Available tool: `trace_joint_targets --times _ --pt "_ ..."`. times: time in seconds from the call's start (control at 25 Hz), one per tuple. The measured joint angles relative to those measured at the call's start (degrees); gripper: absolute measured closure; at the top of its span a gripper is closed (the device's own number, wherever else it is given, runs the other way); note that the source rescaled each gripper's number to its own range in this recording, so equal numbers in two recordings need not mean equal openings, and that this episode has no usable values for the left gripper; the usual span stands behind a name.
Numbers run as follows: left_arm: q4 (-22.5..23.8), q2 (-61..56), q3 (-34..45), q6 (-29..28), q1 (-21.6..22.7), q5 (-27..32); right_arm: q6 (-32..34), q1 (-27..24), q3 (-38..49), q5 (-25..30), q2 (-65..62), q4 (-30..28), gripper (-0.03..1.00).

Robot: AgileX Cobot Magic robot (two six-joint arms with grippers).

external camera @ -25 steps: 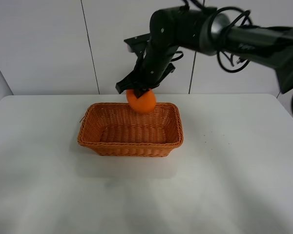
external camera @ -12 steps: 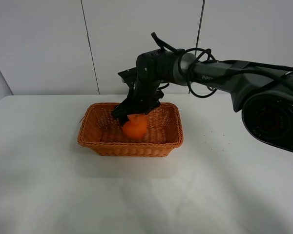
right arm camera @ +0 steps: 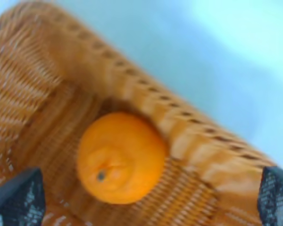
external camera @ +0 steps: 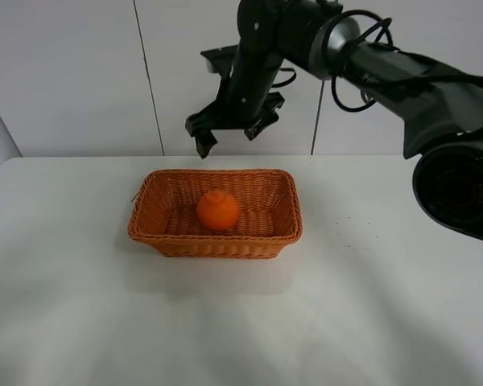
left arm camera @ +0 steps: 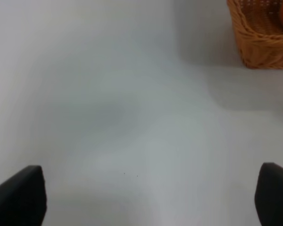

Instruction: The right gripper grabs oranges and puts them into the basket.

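Observation:
The orange point(external camera: 217, 210) lies in the wicker basket point(external camera: 154, 227), near its middle, with nothing holding it. My right gripper point(external camera: 225, 133) hangs open and empty well above the basket's far rim. In the right wrist view the orange point(right arm camera: 121, 157) sits on the basket floor against a basket wall point(right arm camera: 193, 141), with my right gripper point(right arm camera: 146, 200) spread wide, its fingertips point(right arm camera: 19, 197) at the frame's corners. My left gripper point(left arm camera: 151, 197) is open over bare table, with the basket's corner point(left arm camera: 259, 42) ahead of it.
The white table point(external camera: 370, 305) stretches around the basket. A white panelled wall point(external camera: 72, 72) stands behind the table. The right arm point(external camera: 386, 60) reaches in from the upper right.
The right gripper lowered the orange into the basket, let it go and rose open above the far rim. The orange now rests in the basket.

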Motion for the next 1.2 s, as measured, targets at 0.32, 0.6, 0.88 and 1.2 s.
trace_joint_targets --times 0.32,0.6,0.88,1.2 --pt "0.0 0.0 0.0 0.0 0.0 0.0 -0.8 -12.9 0.3 0.7 -0.2 -0.2 -0.03" --pt "0.0 0.0 0.0 0.0 0.0 0.0 -2.0 -28.2 2.1 0.8 -0.2 -1.1 -0.03" --pt "0.0 0.0 0.0 0.0 0.0 0.0 -2.0 -34.4 2.1 0.8 -0.2 1.1 -0.03" --pt "0.0 0.0 0.0 0.0 0.0 0.0 -2.2 -31.9 2.3 0.9 -2.9 1.6 -0.03"
